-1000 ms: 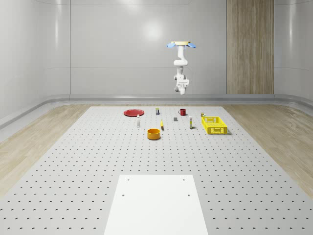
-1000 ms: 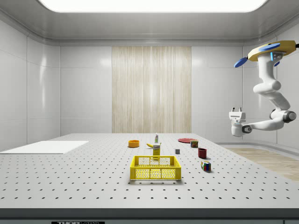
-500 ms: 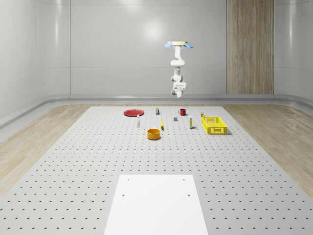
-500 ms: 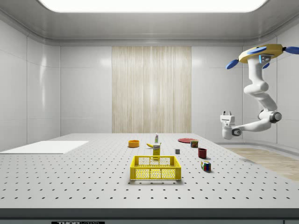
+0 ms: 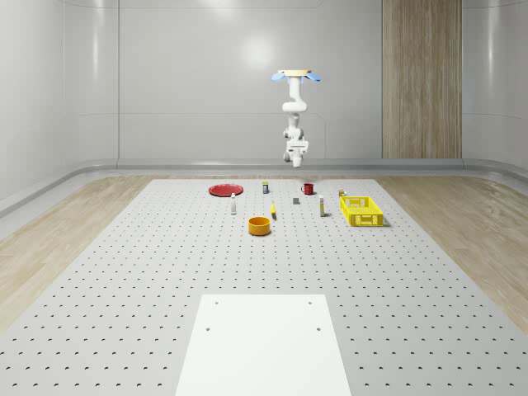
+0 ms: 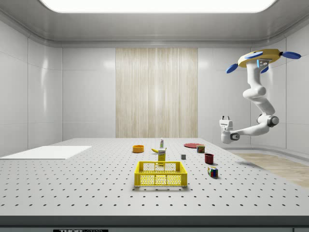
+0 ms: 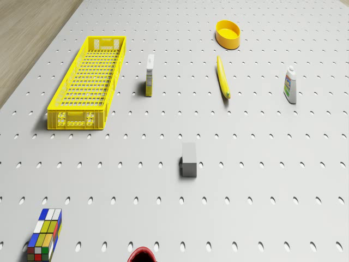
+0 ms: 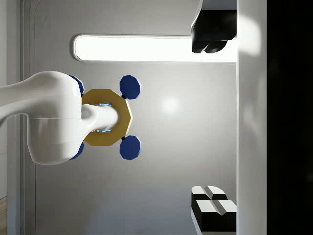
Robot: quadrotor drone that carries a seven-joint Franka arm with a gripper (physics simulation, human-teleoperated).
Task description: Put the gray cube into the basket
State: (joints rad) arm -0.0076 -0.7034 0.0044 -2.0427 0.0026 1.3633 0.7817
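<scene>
The gray cube (image 5: 295, 200) (image 6: 183, 156) (image 7: 188, 159) is small and rests on the perforated table, apart from the yellow basket (image 5: 361, 210) (image 6: 161, 174) (image 7: 87, 82). The drone (image 5: 294, 76) (image 6: 260, 55) hovers high near the table's far end, behind the red mug. Its white arm hangs down and folds so that the gripper (image 5: 294, 147) (image 6: 225, 118) (image 8: 211, 120) points upward, well above the cube. In the wrist view the fingers (image 8: 212, 205) stand wide apart with nothing between them, and the drone's own body fills the background.
Around the cube lie a red mug (image 5: 308, 189) (image 6: 209, 158), a Rubik's cube (image 6: 212, 171) (image 7: 44, 234), a carton (image 7: 149, 75), a banana (image 7: 223, 77), a bottle (image 7: 290, 85), an orange bowl (image 5: 259, 225) (image 7: 228, 34), a red plate (image 5: 224, 190) and a can (image 5: 265, 188). A white panel (image 5: 264, 342) lies at the near end.
The drone and arm have drifted toward the side view's left, nearer the objects, and slightly toward the whole-scene view's left. The gripper stays raised and open; the objects have not moved.
</scene>
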